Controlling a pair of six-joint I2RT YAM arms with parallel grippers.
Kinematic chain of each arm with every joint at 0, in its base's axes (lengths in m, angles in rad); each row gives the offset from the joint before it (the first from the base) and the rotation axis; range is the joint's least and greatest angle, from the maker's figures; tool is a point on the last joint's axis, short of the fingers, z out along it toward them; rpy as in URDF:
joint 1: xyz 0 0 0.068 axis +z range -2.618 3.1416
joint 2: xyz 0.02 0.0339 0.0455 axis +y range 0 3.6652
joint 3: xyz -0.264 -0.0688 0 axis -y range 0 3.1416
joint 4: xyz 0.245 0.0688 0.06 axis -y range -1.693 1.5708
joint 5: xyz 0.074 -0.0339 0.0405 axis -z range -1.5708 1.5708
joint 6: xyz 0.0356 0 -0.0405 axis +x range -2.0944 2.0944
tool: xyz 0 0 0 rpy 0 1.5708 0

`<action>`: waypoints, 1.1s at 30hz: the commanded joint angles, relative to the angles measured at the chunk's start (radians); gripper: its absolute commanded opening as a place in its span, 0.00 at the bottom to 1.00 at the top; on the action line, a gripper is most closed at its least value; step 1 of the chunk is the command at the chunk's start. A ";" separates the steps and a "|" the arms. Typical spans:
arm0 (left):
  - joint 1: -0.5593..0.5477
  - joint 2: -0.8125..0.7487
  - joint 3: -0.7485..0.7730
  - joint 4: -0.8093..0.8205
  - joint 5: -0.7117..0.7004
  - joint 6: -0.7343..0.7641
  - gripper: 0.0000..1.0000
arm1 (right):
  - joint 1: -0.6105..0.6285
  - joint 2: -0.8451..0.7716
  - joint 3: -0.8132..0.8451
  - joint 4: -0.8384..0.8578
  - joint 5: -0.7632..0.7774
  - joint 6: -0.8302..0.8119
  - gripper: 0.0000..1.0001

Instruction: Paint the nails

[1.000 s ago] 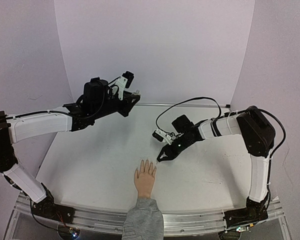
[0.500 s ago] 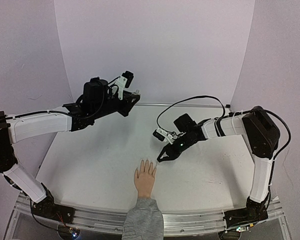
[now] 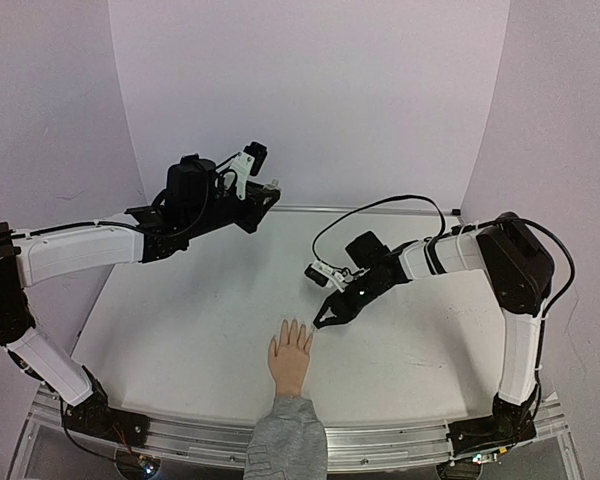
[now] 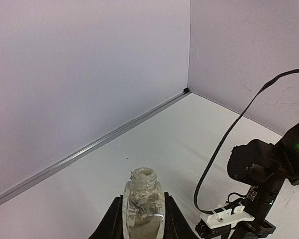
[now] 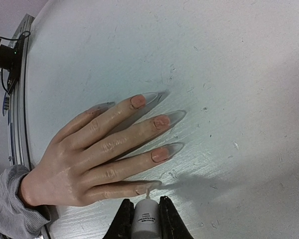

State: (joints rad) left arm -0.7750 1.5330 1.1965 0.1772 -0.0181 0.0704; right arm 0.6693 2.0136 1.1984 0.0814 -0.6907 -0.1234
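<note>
- The right fingers [image 5: 129,221] are clamped on a white brush cap [image 5: 145,219]. The cap fills the gap between them, and its small brush tip [image 5: 148,191] points straight ahead.
- Directly in front of that tip, and seemingly touching it, is the nearest of the nails [image 5: 142,188], on the outermost digit on the fingers' side.
- That digit's long axis runs crosswise to the brush, from knuckle on the fingers' left to nail tip on their right. By my reading, a stroke along the nail would call for a sideways drag to the right, not a push forward.
- Four more long clear nails lie farther ahead, one beyond another [image 5: 160,154] [image 5: 161,121] [image 5: 138,101], all pointing the same way.
- The flesh-coloured hand [image 5: 79,159] lies flat, palm down, on the counter [image 5: 229,74], off to the fingers' left. Its grey cuff [image 5: 5,209] is farther left again.
- The right arm is by far the nearer one to the hand. From above its tip [image 3: 325,318] sits just beside the digits.
- The left fingers [image 4: 115,224] are well apart from the hand, raised toward the back wall. They are closed tight on an uncapped polish bottle [image 4: 143,209], held upright with its neck open.
</note>
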 commanded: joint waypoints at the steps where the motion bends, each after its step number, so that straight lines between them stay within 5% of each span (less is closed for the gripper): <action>1: 0.004 -0.042 0.017 0.064 0.015 -0.005 0.00 | 0.005 -0.001 0.031 -0.023 -0.036 -0.010 0.00; 33: 0.005 -0.050 0.010 0.064 0.012 -0.004 0.00 | 0.013 0.028 0.049 -0.047 -0.032 -0.025 0.00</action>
State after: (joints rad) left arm -0.7750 1.5330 1.1965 0.1772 -0.0185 0.0704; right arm 0.6731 2.0312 1.2110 0.0738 -0.7067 -0.1310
